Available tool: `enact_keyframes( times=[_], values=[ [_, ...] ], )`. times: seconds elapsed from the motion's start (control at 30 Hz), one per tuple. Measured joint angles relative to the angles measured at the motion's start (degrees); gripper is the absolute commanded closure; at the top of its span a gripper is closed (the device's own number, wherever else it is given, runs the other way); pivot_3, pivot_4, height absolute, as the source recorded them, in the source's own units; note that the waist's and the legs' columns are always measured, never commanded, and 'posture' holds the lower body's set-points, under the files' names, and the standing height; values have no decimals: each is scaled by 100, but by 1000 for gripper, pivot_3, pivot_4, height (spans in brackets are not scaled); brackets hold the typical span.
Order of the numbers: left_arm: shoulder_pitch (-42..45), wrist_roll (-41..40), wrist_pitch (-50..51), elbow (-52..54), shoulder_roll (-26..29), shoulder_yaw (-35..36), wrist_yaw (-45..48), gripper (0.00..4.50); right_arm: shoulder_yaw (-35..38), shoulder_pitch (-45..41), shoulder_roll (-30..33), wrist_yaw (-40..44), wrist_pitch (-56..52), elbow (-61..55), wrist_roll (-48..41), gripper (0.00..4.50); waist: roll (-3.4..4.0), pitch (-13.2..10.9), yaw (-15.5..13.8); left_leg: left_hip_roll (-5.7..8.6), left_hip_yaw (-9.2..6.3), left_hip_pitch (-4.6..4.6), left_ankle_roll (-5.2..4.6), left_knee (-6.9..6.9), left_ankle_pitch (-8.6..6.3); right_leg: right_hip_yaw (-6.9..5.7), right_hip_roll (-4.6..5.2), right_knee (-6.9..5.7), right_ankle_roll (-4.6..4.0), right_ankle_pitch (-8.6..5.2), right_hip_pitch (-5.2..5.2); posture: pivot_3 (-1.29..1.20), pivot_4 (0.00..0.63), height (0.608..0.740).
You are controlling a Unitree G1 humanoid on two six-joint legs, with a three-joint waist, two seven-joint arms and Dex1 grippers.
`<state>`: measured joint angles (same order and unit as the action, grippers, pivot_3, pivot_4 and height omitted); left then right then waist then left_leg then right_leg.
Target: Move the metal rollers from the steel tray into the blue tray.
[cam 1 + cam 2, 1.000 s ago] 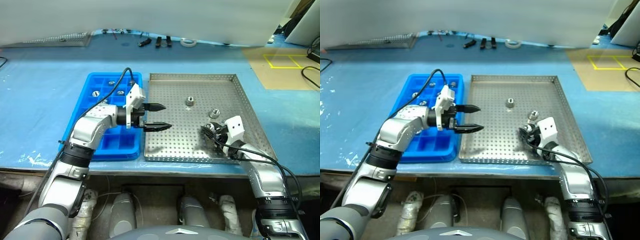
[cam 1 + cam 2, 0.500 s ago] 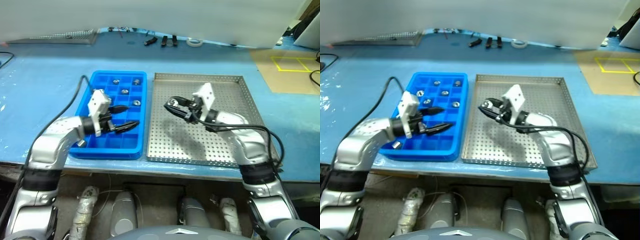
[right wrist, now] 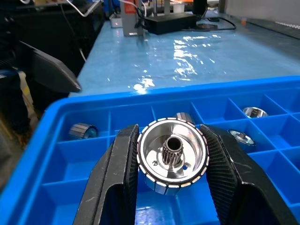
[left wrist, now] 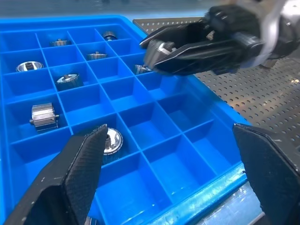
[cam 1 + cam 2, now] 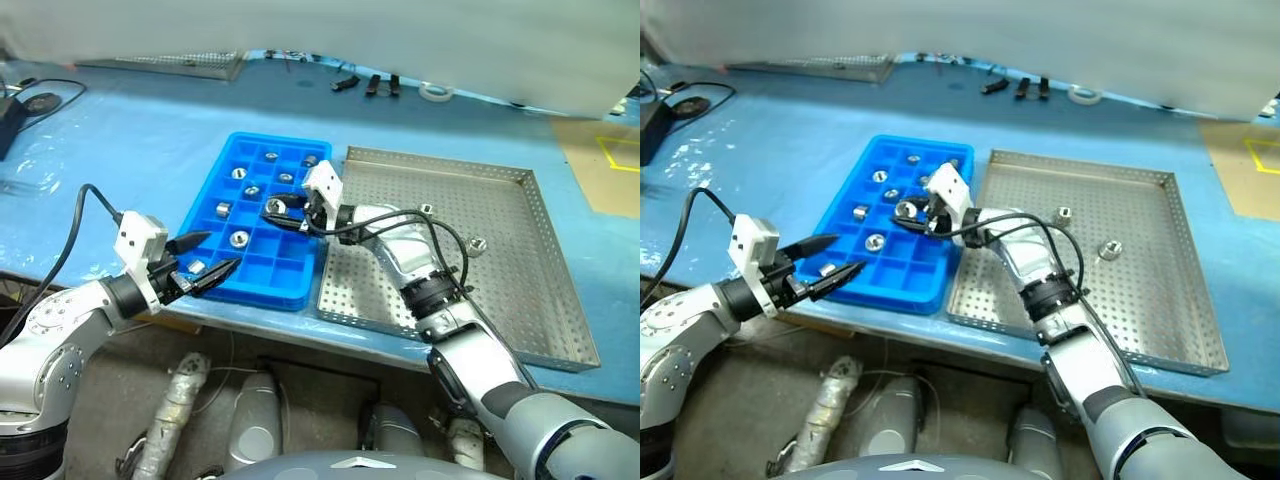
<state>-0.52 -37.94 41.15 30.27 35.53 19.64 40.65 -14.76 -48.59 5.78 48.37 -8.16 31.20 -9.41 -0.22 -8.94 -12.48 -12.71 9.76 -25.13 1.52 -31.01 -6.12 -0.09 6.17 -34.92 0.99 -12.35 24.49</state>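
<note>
My right gripper [image 5: 279, 210] is shut on a metal roller [image 3: 172, 154], a shiny ribbed cylinder with a central hole. It holds the roller a little above the middle compartments of the blue tray [image 5: 250, 297]. Several rollers [image 4: 68, 80] lie in the tray's compartments. My left gripper [image 5: 216, 253] stands open and empty by the tray's near left corner, its fingers [image 4: 77, 178] pointing across the tray. To the right lies the steel tray [image 5: 500, 270], with two rollers [image 5: 477, 244] on its perforated floor.
Both trays rest on a blue table whose front edge runs just below them. At the back lie small black tools [image 5: 370, 85], a white tape roll [image 5: 435, 92] and a grey mesh panel [image 5: 190, 62]. A black cable [image 5: 30, 100] lies at the far left.
The view has swung left. My right gripper carried the roller from the steel tray leftward over the blue tray. My left gripper drew back to the tray's near left corner, still open.
</note>
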Motion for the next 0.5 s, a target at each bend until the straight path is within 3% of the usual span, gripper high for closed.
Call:
enact_keyframes(
  times=[0.5],
  values=[
    [507,-241,59,-110,102,-369,-61,0,151,-755,-619,-592,1320,2308,732,2881,0,1,76,-11,-2,-9,17,-4,11,0,-24,-22,-4,-1,29,401,150,740]
  ],
)
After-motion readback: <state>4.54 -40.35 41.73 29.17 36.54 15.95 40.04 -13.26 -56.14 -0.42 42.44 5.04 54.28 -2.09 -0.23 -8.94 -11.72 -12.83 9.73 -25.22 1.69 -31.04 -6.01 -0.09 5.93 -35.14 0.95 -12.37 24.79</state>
